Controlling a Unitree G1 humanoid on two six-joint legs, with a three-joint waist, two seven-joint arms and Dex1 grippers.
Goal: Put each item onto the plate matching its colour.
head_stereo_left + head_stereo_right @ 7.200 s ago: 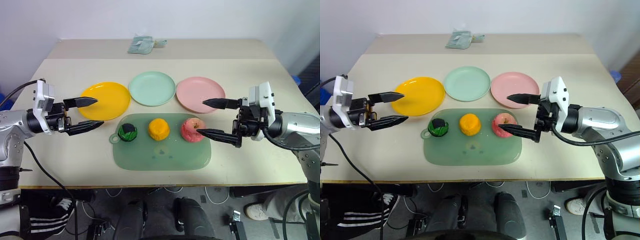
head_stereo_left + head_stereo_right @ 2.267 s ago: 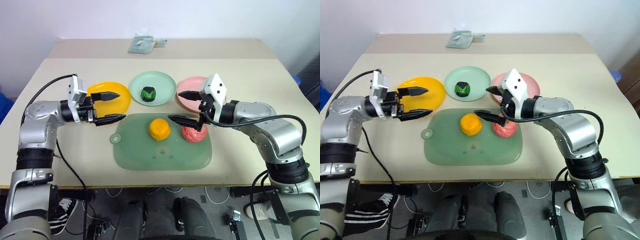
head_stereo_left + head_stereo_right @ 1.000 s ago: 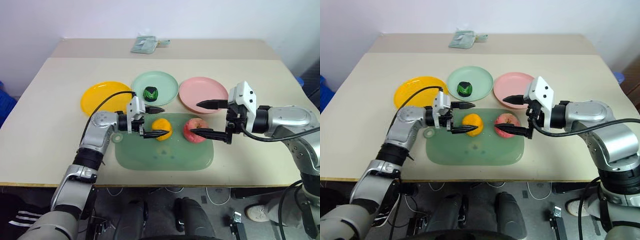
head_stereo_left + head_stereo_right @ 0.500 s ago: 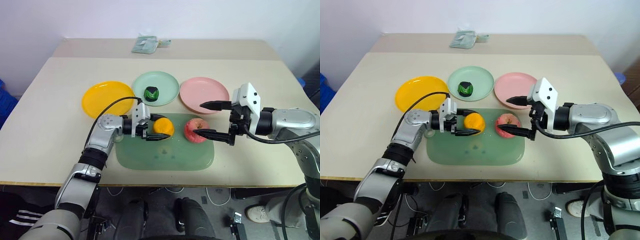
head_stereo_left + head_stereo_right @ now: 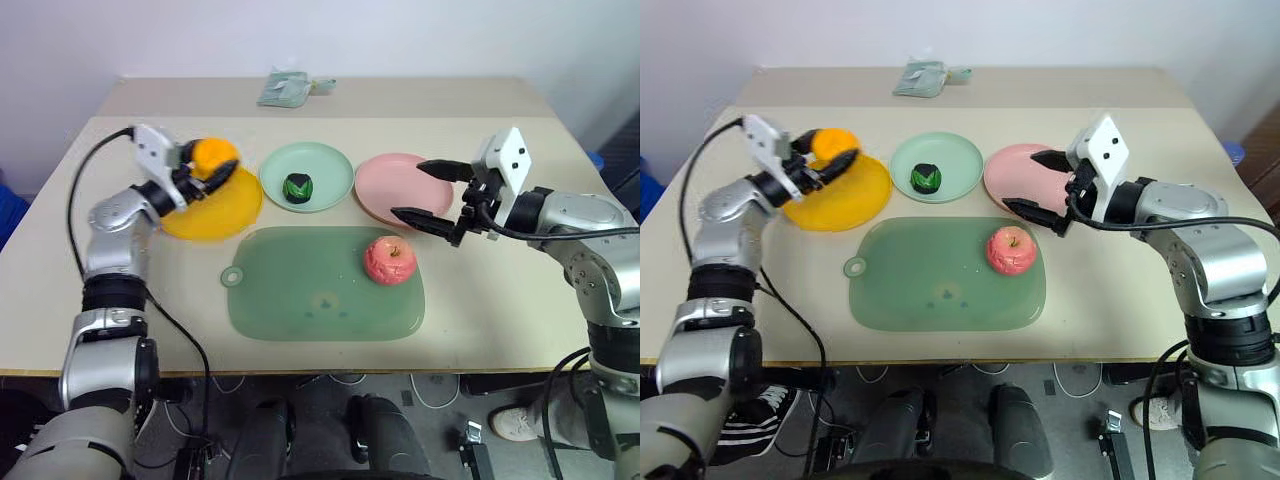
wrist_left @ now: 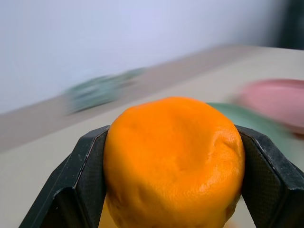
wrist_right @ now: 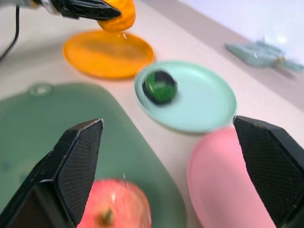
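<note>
While gripped above yellow plate — orange, left pincer.

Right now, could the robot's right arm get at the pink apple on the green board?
Probably yes. The right gripper hangs open over the pink plate, just beyond the apple, and nothing stands between them. The left gripper is away at the yellow plate, holding the orange.

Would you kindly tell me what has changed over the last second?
The left gripper closed on the orange toy and carried it off the green board to above the yellow plate. The right gripper stayed open; the apple and the green toy stayed put.
</note>
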